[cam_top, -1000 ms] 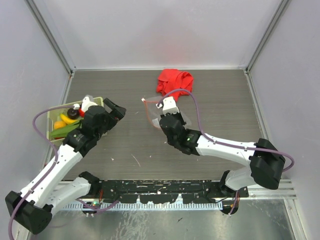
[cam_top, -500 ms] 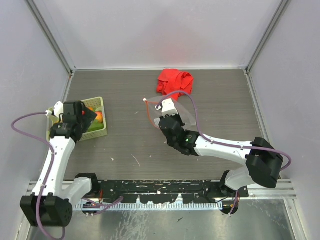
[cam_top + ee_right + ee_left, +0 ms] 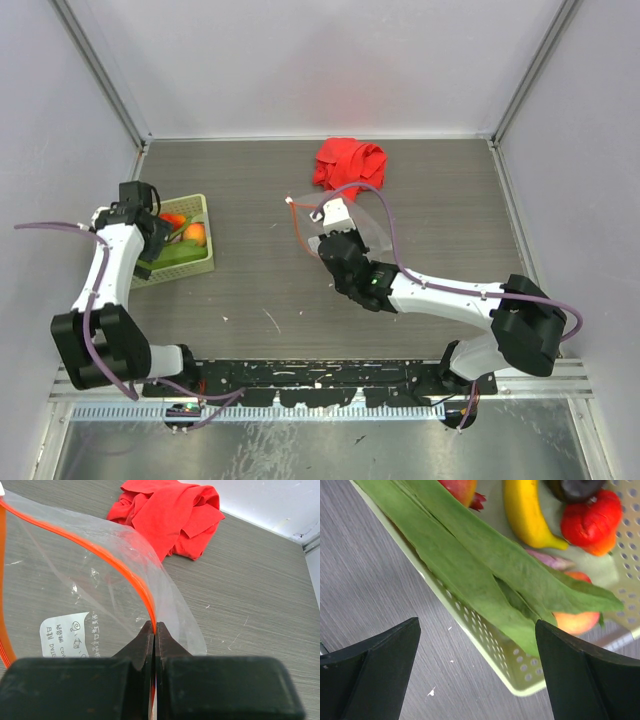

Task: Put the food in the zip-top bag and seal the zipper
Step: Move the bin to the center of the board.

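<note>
Bright, even light falls from overhead, soft enough that the arms (image 3: 440, 295) throw only faint, short shadows on the grey counter (image 3: 250, 290). The pale walls (image 3: 320, 60) wash out nearly white. From above everything is sharp, though the wall rails (image 3: 103, 72) splay outward toward the corners. At the left wrist the black jaws are soft-edged and featureless, and the green pods (image 3: 470, 565) and basket (image 3: 516, 676) rim look slightly smeared. At the right wrist the zip-top bag (image 3: 100, 585) carries a pale sheen along its folds; the red cloth (image 3: 170, 510) behind is crisp, the jaws a dark, blurry mass.
</note>
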`<action>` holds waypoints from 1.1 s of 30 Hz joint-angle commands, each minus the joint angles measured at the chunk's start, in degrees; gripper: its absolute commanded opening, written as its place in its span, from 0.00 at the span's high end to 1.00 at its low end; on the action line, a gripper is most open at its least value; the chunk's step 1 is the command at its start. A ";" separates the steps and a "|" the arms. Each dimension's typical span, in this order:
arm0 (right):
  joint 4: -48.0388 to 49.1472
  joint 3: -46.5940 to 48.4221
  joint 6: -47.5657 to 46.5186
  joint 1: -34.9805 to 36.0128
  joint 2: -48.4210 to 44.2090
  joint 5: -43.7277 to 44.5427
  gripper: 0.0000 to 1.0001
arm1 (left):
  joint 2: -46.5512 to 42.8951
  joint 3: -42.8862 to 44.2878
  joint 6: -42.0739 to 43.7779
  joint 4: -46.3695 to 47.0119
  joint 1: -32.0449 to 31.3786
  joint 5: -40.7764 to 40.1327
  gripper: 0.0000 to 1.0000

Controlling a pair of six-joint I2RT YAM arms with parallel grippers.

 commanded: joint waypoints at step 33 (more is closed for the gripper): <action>4.69 1.11 0.12 -0.09 2.56 -3.44 0.99 | 11.08 5.60 0.85 4.64 4.46 -3.16 0.69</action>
